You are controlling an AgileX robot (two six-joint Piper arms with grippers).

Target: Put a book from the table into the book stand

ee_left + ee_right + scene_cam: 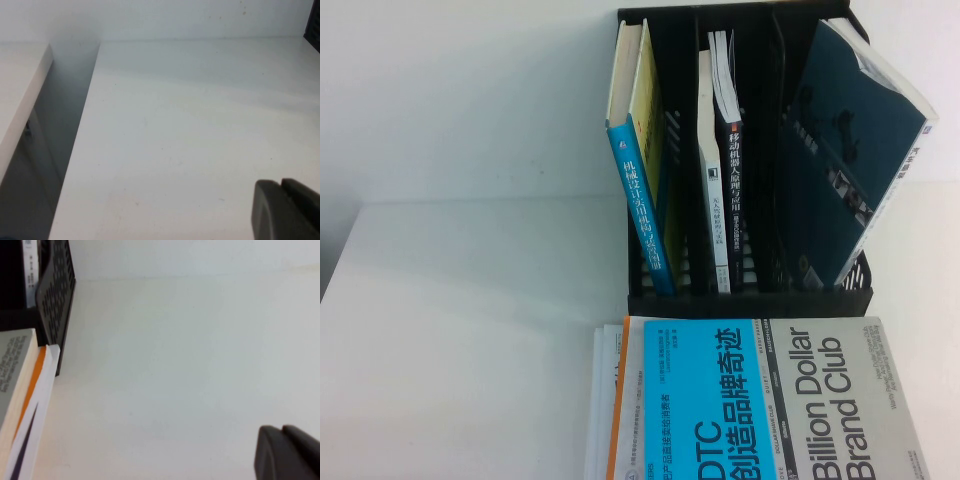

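Two grippers sit low over bare table (pixel 470 300), away from the book stand (pixel 750 290): the left gripper (pixel 287 210) and right gripper (pixel 287 452) each show dark fingers pressed together, holding nothing. The DTC book (pixel 770 400) lies flat just in front of the stand, atop a white-and-orange book (pixel 612 400). Lifting it could likely drag that lower book, and the stand's partly filled slots may block entry.

Office or study, book stand (pixel 750 290), white table (pixel 470 330)
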